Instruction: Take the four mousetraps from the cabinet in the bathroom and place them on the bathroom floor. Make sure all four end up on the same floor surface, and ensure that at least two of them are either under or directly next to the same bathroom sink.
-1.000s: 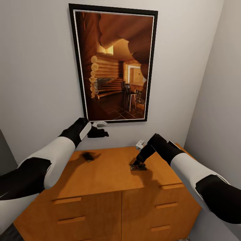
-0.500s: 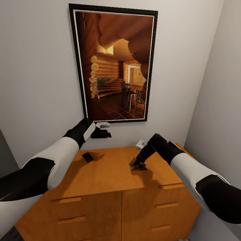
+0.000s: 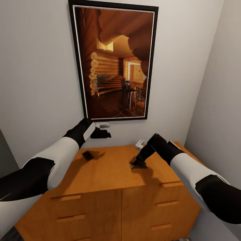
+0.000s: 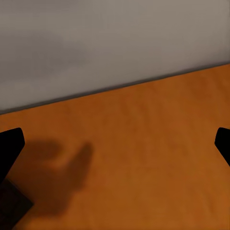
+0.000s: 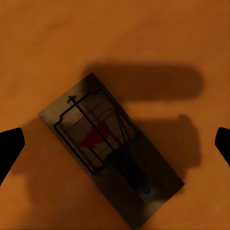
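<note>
The right end effector [image 3: 138,163] hangs open directly over a mousetrap [image 5: 110,151], its two dark fingertips [image 5: 10,148] spread wide to either side of the board without touching it. That trap lies flat on the cabinet [image 3: 110,174] top, toward the right front part of it. It is a thin tan board with dark wire parts and a red spot near the middle; I judge it light and stiff, so it should lift easily. The wire is probably the delicate, springy part, so the safer hold is across the board's two long edges, below the wire. Lying flush on the smooth wood, it may slide rather than lift unless the fingers come right down to the surface.

The left end effector [image 3: 102,133] hovers well above the cabinet's back left part, near the framed picture [image 3: 113,62]; its fingertips [image 4: 9,148] stand apart, holding nothing. A second mousetrap [image 3: 88,155] lies on the cabinet top beneath it.
</note>
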Controlling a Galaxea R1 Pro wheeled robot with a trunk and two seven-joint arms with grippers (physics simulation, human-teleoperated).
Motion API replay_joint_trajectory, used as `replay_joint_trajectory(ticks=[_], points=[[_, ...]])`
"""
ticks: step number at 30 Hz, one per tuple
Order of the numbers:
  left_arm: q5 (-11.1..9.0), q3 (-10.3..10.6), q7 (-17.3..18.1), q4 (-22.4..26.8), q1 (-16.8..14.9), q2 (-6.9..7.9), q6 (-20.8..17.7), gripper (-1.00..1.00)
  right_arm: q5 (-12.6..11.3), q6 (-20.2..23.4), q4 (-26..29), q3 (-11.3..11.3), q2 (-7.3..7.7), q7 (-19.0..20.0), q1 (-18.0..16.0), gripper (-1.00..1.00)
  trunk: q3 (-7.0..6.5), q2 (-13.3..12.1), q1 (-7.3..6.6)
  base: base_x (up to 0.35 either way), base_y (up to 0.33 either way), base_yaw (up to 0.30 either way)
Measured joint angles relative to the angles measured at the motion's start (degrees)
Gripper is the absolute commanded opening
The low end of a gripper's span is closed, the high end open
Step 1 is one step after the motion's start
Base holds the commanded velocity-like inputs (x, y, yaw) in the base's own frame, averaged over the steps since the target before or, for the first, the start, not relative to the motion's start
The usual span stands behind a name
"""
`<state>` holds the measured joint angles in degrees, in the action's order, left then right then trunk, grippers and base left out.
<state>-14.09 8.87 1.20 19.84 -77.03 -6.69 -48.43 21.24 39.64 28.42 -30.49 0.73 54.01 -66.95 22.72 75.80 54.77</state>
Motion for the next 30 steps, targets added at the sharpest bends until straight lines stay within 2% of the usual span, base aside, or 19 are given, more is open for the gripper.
replay_joint_trajectory(ticks=[2,17,30], points=[[0.02,-0.01,0.03,0.02,0.0,0.05,0.0,1.0,0.02,-0.09,0.0,-0.02,-0.11,-0.02,0.0,1.0,0.36,0.8,0.44,0.0,0.0,0.0],[0.06,-0.04,0.07,0.0,0.0,0.28,-0.03,1.0,0.17,-0.47,0.0,-0.1,-0.36,0.33,0.01,1.0,0.36,0.82,0.45,0.0,0.0,0.0],[0.01,-0.04,0.08,0.05,0.0,0.24,0.0,1.0,0.25,-0.55,-0.01,-0.13,0.11,0.76,0.04,1.0,0.36,0.82,0.45,0.0,0.0,0.0]])
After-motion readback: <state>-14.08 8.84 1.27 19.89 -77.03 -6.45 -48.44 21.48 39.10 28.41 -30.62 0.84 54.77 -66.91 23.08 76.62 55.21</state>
